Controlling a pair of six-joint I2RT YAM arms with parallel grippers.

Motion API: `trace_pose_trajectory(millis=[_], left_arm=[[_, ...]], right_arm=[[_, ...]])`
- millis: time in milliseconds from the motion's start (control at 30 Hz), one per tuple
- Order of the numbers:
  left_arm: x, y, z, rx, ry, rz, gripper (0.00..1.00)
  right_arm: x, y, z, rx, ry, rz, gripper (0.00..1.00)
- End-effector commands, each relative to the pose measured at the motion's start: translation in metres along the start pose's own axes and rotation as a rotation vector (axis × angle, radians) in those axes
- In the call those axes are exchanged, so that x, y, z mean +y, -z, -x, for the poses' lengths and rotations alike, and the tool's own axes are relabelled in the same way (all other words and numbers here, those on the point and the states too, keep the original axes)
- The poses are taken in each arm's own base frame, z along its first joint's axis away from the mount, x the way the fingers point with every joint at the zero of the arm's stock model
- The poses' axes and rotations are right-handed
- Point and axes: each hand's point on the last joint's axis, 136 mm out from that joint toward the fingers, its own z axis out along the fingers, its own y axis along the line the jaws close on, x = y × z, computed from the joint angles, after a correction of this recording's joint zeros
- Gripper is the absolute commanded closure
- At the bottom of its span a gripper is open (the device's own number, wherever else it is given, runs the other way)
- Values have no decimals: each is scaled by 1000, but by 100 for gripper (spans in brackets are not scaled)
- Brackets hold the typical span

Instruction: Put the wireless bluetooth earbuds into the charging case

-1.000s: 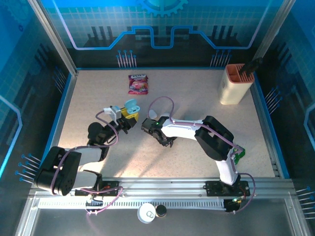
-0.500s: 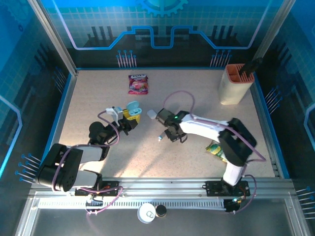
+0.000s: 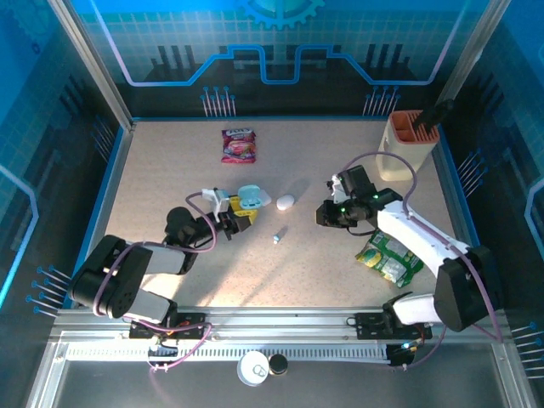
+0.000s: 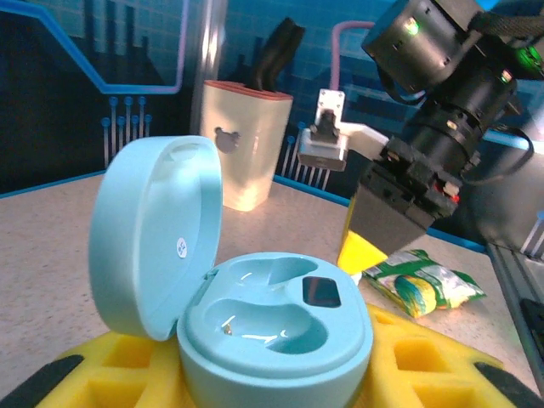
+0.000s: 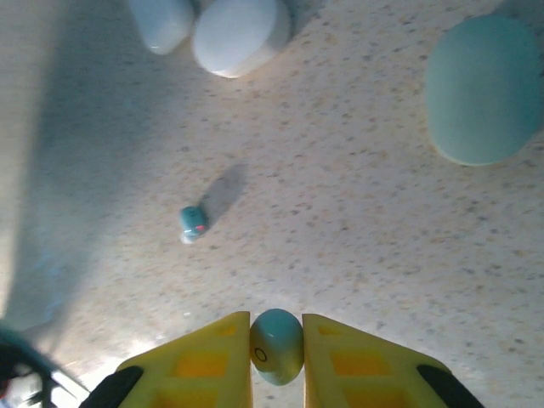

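A pale-blue earbud point(image 5: 277, 348) is pinched between the closed yellow fingers of the right gripper point(image 5: 276, 333). It is held above the table point(image 3: 170, 161), well apart from the charging case point(image 4: 272, 327). That case is clamped in the left gripper point(image 3: 242, 212), with its lid point(image 4: 153, 229) swung back and both wells bare (a dark square is seen beside them). A second earbud point(image 3: 277, 237) is seen lying on the table between the two grippers, near a white case point(image 3: 286, 201).

For a clean insertion, the earbud should be carried over the matching well and its stem turned to suit the hollow. It should then be lowered straight and released only once seated, while the case is kept steady.

A small round sticker inside the lid cannot be read. A bear face is marked on the beige holder point(image 4: 246, 140). The print on the snack bag point(image 4: 421, 285) is too blurred to be read.
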Motion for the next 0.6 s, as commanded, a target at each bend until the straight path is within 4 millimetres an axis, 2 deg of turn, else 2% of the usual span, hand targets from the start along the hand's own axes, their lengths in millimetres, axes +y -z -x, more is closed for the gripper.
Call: trace_pose_trajectory(millis=[0,133,300,433,567], left_arm=[[-16,-12,7,-14,-82,-94,71],[-27,-22,2,0,-94,-155,71],[-40,-32,-1,8,-106,-226,71],[-51,-35,-3,11,-133,-275,71],[-60,-33,-4,18,-143,-322,71]], right_arm=[[39,20,4,-14,-11,235,82],[67,37,7,-29,41,371,81],[111,60,-1,-62,273,498,81],[135,60,-15,-23,400,525,81],[152,55,-18,-17,464,540,81]])
